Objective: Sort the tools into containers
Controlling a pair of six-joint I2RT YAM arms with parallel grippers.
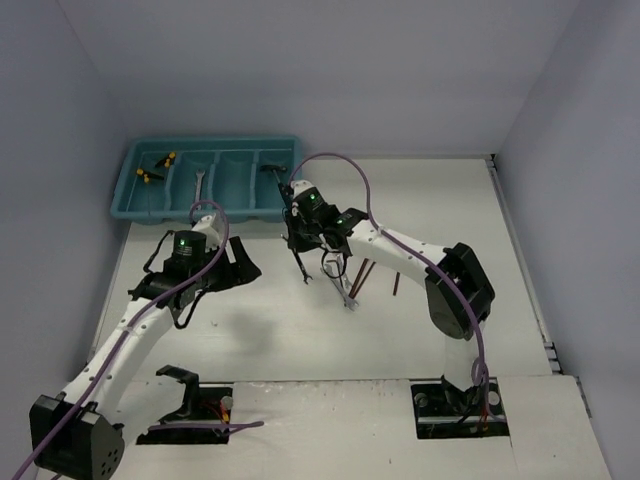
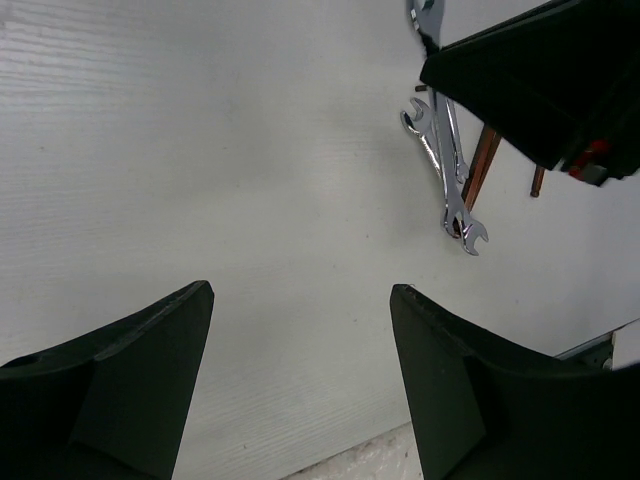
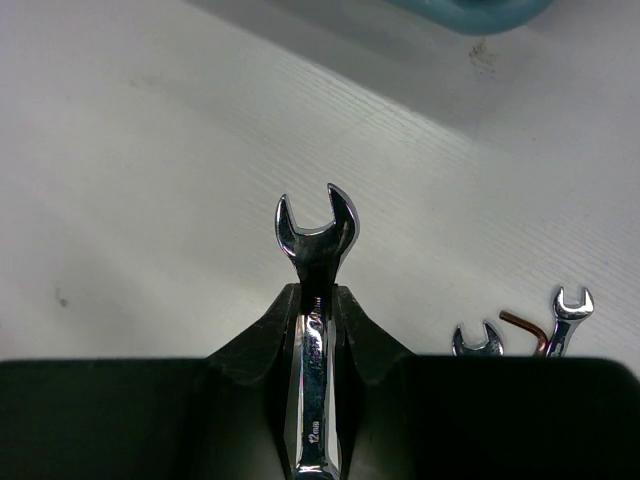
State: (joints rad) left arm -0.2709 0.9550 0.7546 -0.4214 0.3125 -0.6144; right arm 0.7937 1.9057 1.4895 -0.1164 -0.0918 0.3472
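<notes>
My right gripper (image 3: 315, 292) is shut on the shaft of a silver wrench (image 3: 315, 235), whose open end sticks out past the fingertips. In the top view this wrench (image 1: 301, 268) hangs from the right gripper (image 1: 297, 245) above the table, just in front of the teal tray (image 1: 215, 143). Two more wrenches (image 2: 445, 180) and thin dark red keys (image 2: 480, 165) lie on the table right of it. The tray's compartments hold yellow-and-black pieces (image 1: 165, 159), a wrench (image 1: 198, 185) and a small hammer (image 1: 275, 170). My left gripper (image 2: 300, 290) is open over bare table, holding nothing.
The tray stands at the back left against the wall. The loose wrenches (image 1: 345, 293) and red keys (image 1: 362, 277) lie under the right arm's forearm. Grey walls close in the table on three sides. The right arm's dark body (image 2: 540, 70) fills the left wrist view's upper right.
</notes>
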